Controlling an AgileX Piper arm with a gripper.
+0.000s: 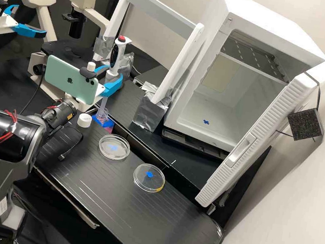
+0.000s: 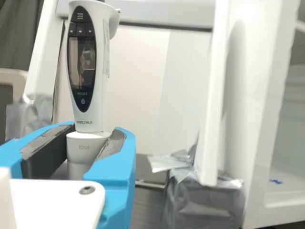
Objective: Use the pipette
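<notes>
End effector (image 1: 111,83): closed around pipette (image 1: 117,56)
Done: pipette upright at open bottle (image 1: 103,117)
Left: probably drawing liquid, then dispensing

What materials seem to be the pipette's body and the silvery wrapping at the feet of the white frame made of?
Pipette's body: likely hard white plastic, smooth with a soft sheen; its rounded, moulded shape suggests this. Wrapping: looks like thin metal foil, shiny and crumpled, though metallised film or tape is possible.
</notes>
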